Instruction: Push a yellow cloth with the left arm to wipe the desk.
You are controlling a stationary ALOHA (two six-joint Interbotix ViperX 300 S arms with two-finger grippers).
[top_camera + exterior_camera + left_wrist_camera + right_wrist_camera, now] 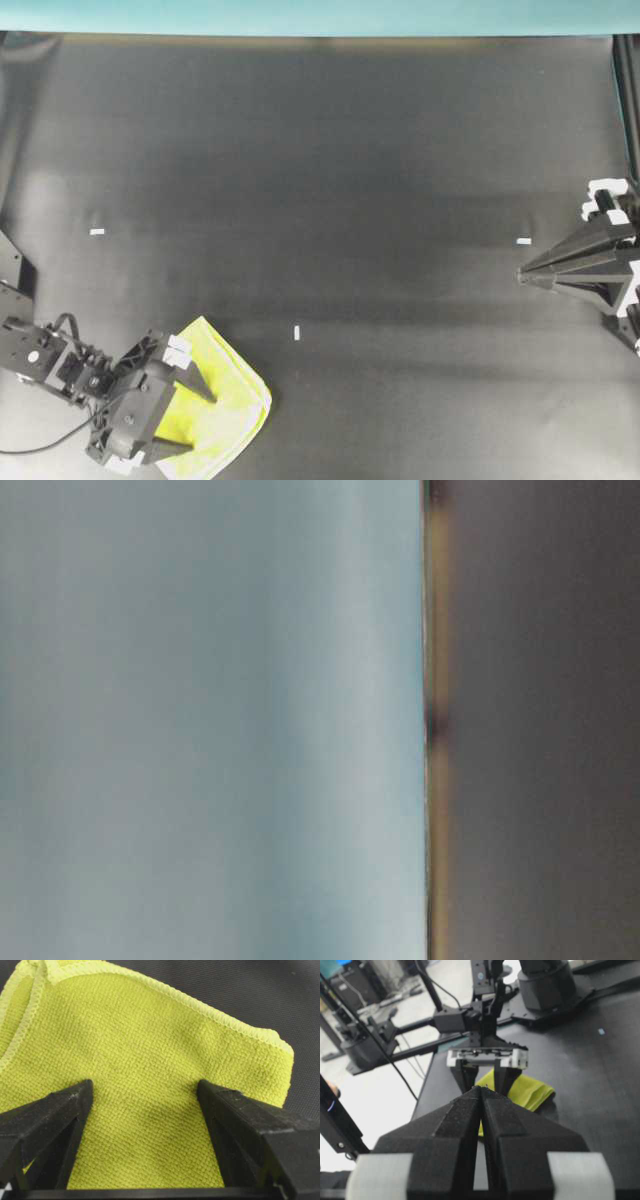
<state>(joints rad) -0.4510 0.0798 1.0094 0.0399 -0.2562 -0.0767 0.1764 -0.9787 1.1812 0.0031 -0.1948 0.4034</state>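
The yellow cloth [235, 395] lies flat on the black desk [330, 180] near its front left corner. My left gripper [195, 420] is over it, on the cloth's left half. In the left wrist view the left gripper [145, 1087] is open, with both black fingertips [82, 1092] set wide apart and resting on the cloth [150, 1040], nothing pinched between them. My right gripper [522, 275] is shut at the desk's right edge, far from the cloth. In the right wrist view the right gripper [480, 1090] points across the desk at the cloth [532, 1091].
Small white marks [297, 333] dot the desk, one more at the left [97, 232] and one at the right [524, 241]. A teal strip [320, 15] runs along the far edge. The table-level view is only a blur.
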